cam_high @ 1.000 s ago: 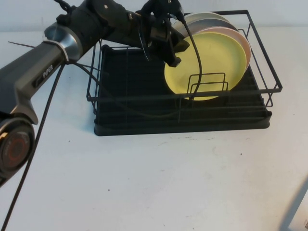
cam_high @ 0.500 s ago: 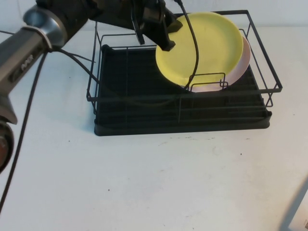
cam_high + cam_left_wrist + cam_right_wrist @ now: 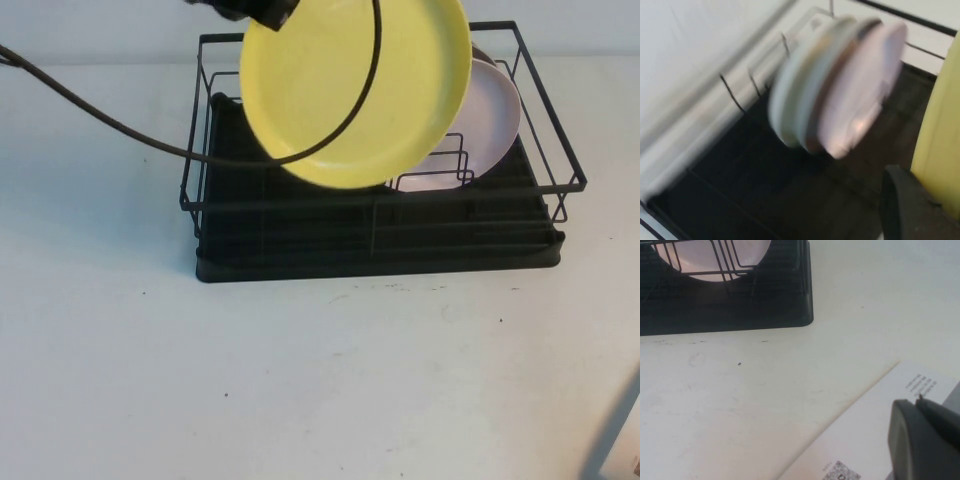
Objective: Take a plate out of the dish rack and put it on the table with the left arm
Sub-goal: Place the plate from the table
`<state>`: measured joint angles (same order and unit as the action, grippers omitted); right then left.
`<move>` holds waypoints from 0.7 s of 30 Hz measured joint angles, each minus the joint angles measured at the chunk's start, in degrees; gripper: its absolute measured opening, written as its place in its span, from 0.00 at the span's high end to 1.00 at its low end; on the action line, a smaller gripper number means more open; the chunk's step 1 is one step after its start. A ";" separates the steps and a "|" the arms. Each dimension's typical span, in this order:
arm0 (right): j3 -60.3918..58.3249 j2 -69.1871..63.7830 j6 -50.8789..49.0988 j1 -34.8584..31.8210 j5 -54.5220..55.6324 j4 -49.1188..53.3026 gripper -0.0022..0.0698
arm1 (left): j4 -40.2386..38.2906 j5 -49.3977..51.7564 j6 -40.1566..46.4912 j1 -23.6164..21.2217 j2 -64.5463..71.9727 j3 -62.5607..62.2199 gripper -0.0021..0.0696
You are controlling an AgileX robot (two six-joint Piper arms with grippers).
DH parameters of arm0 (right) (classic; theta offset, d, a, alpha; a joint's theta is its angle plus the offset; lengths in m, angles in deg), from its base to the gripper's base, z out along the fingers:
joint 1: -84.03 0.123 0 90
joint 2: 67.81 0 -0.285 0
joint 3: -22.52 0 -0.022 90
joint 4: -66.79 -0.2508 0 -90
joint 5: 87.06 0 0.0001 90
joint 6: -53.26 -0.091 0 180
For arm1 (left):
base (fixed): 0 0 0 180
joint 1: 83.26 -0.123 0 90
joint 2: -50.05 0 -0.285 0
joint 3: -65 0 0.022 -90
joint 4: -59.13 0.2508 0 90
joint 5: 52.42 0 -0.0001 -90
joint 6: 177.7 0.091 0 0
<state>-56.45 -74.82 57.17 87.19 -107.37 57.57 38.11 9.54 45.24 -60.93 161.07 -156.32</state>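
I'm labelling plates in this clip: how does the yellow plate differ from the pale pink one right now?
The yellow plate hangs in the air above the dish rack, gripped at its upper edge by the left gripper; the pale pink plate stands in the rack among the wire dividers. The yellow one shows fully, the pink one partly hidden. Both are round, plain, shallow-rimmed. The right gripper rests apart, over the table.

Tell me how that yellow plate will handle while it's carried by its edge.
The yellow plate probably stays stiff: it hangs upright above the dish rack from the left tool without sagging. Its smooth rim could slip. Likely light. The right tool sits low over the table.
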 joint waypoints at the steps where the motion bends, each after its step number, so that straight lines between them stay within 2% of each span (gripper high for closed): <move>1: 0.00 0.00 0.00 0.00 0.00 0.00 1.00 | -1.42 2.67 -1.19 -0.97 -0.34 0.00 0.93; 3: 0.00 0.00 0.00 0.00 0.00 0.00 1.00 | -7.24 7.47 -2.96 -3.98 -0.48 0.96 0.93; 8: 0.00 0.00 0.00 0.00 0.00 0.00 1.00 | -23.83 8.60 -0.74 -9.47 -3.74 12.85 0.93; 14: 0.00 0.00 0.00 0.00 0.00 0.00 1.00 | -26.82 7.14 5.53 -7.19 -14.14 38.18 0.93; 17: 0.00 0.00 0.00 0.00 0.00 0.00 1.00 | -28.95 0.96 9.89 -6.37 -18.54 51.78 0.93; 21: 0.00 0.00 0.00 0.00 0.00 0.00 1.00 | -35.96 -11.48 16.45 -6.33 -21.02 65.80 0.93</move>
<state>-56.45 -74.82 57.17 87.19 -107.37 57.57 2.16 -1.94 61.69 -67.26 140.05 -90.52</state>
